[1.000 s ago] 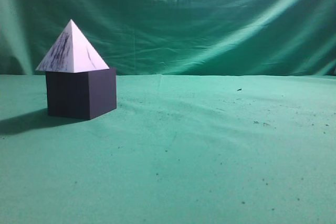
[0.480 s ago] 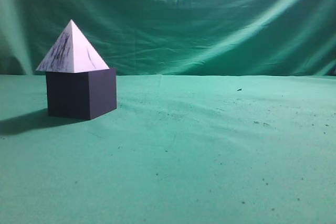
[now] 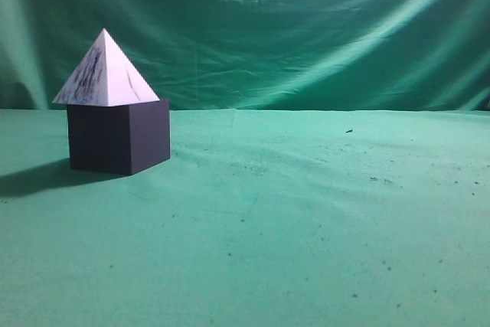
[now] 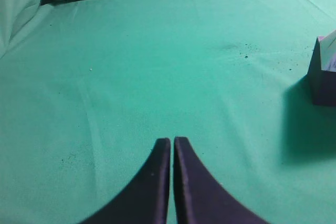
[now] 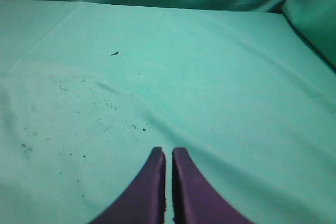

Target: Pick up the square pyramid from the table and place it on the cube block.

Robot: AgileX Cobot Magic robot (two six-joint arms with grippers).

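Sitting on cube block, square pyramid looks placed; task seemingly done. Left end effector and right end effector both closed, empty, away.

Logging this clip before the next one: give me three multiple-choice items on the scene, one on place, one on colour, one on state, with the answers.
1. Where is the pyramid?
A. On the cube
B. Flat on the table beside it
C. Held in a tool

2. What colour is the cube?
A. White
B. Dark purple-black
C. Red

3. How do the left tool and right tool stand?
A. Both wide open
B. Both shut, holding nothing
C. One clamped on the cube

Answers: 1 A, the exterior view shows its base resting on the cube's top. 2 B, its faces are dark in the exterior view. 3 B, each wrist view shows the fingers nearly together over bare cloth.
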